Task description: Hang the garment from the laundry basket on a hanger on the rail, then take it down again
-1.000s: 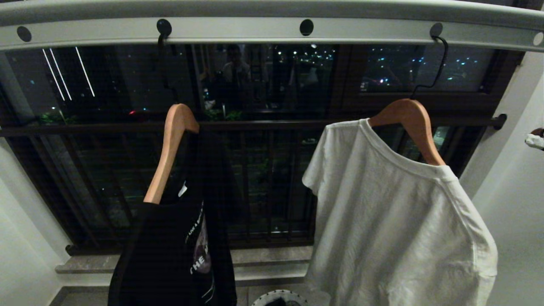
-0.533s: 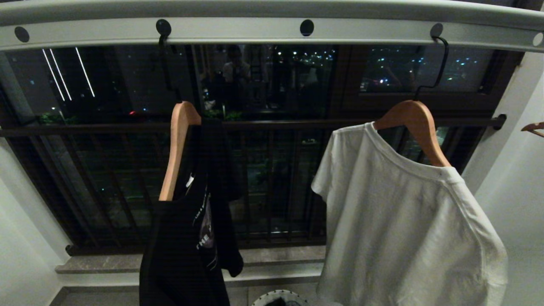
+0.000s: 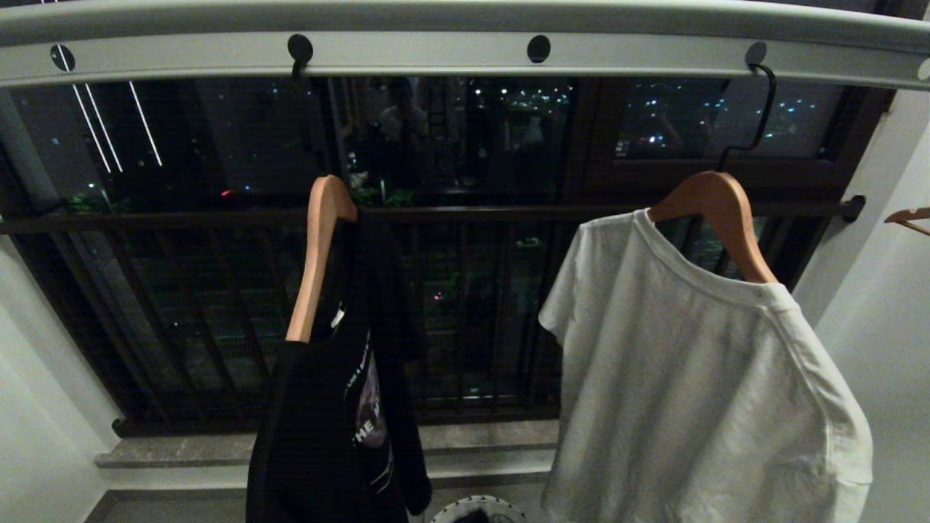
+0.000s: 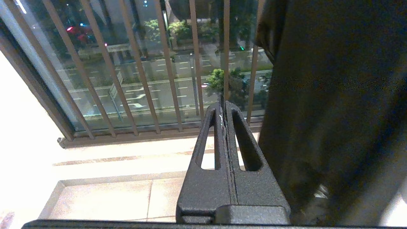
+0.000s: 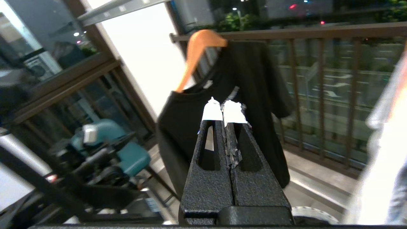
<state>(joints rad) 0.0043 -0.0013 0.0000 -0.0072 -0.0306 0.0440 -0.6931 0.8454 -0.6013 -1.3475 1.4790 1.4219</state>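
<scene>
The pale grey rail (image 3: 436,54) runs across the top of the head view. A black printed T-shirt (image 3: 341,436) hangs from it on a wooden hanger (image 3: 316,254), turned nearly edge-on. To its right a white T-shirt (image 3: 690,392) hangs on a second wooden hanger (image 3: 716,211). The laundry basket's whitish rim (image 3: 476,508) peeks in at the bottom edge. Neither gripper shows in the head view. My right gripper (image 5: 224,108), with white-taped tips, is shut and empty, pointing at the black shirt (image 5: 222,127) from a distance. My left gripper (image 4: 223,106) is shut and empty beside dark cloth (image 4: 334,111).
Dark brown window bars (image 3: 450,214) and glass stand behind the shirts, with a stone sill (image 3: 472,439) below. The tip of a third wooden hanger (image 3: 908,216) shows at the right edge by the white wall. A teal chair (image 5: 120,152) stands off to one side.
The right gripper's white tip has left the head view's right edge. The black shirt has swung and turned to the right on its hanger. The rail has shifted slightly.
</scene>
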